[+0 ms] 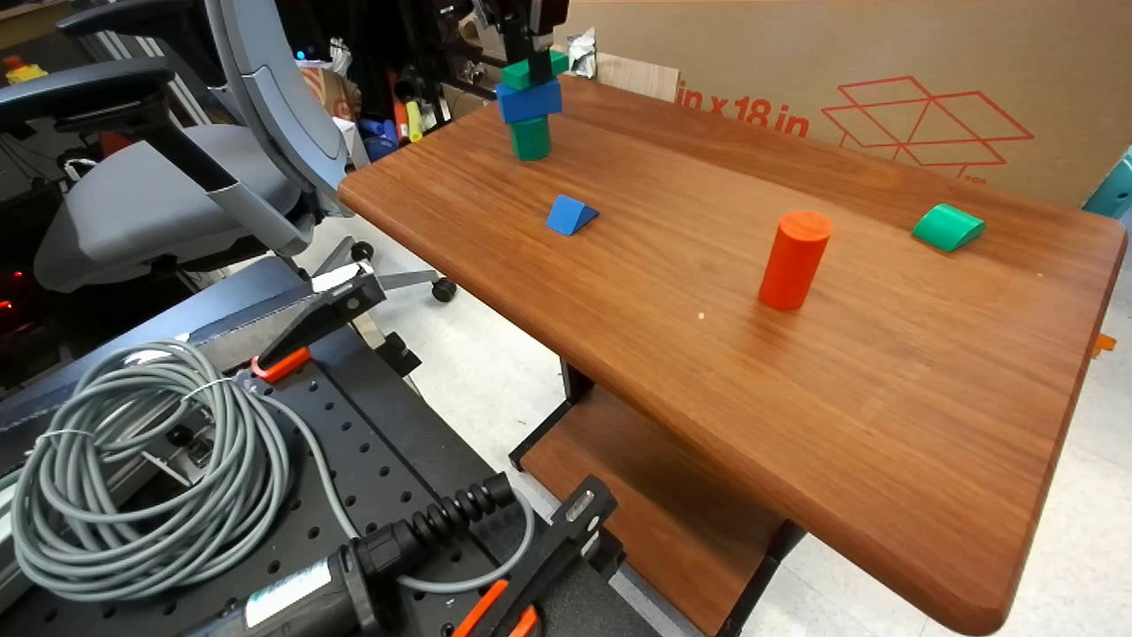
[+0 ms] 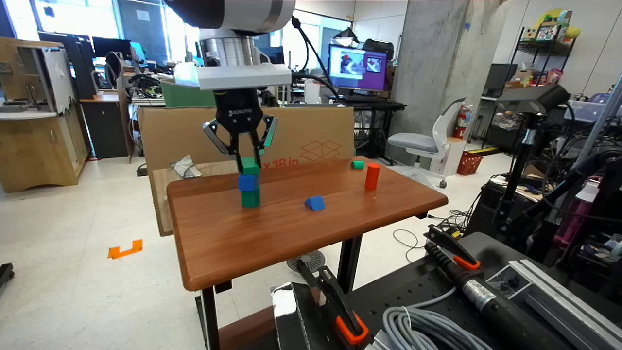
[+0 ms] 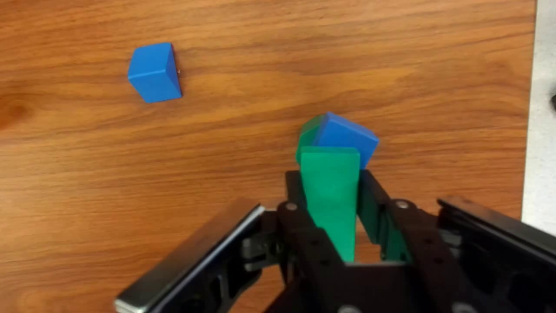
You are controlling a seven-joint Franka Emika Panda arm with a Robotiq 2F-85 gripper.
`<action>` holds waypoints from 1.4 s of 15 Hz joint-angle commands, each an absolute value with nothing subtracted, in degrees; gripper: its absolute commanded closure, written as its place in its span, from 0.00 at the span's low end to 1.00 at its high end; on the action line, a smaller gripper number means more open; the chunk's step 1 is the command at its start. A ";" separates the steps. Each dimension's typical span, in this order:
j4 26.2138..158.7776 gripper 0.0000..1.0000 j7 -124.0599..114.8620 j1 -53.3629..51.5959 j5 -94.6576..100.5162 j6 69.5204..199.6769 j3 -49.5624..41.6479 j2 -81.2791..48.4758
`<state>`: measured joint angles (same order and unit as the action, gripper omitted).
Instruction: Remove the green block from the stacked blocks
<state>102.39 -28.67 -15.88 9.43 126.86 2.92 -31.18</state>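
The stack shows in both exterior views. The flat green block [image 1: 516, 74] [image 2: 250, 167] is on top, over a blue block [image 1: 531, 103] [image 2: 248, 183] and a green base block [image 1: 531, 140] [image 2: 250, 198]. My gripper [image 2: 249, 162] points down over the stack. In the wrist view its fingers [image 3: 331, 174] lie along both sides of the top green block [image 3: 332, 195] and look shut on it. The blue block [image 3: 346, 137] and the green base [image 3: 309, 130] are partly hidden beneath it. I cannot tell whether the top block touches the blue one.
A blue wedge [image 1: 571, 215] [image 3: 155, 73] lies on the wooden table [image 1: 663, 265] near the stack. An upright orange cylinder [image 1: 796, 261] and a green half-round block [image 1: 949, 227] stand farther along. A cardboard sheet [image 1: 761, 53] stands behind the table's edge.
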 commanded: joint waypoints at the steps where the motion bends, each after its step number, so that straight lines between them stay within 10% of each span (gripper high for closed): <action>1: 101.04 0.92 -28.31 -17.29 10.49 124.86 1.80 -31.33; 21: 102.38 0.92 -27.88 -7.44 7.20 126.84 -2.67 -26.02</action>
<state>105.71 -28.74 -8.78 8.90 127.37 -2.19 -22.80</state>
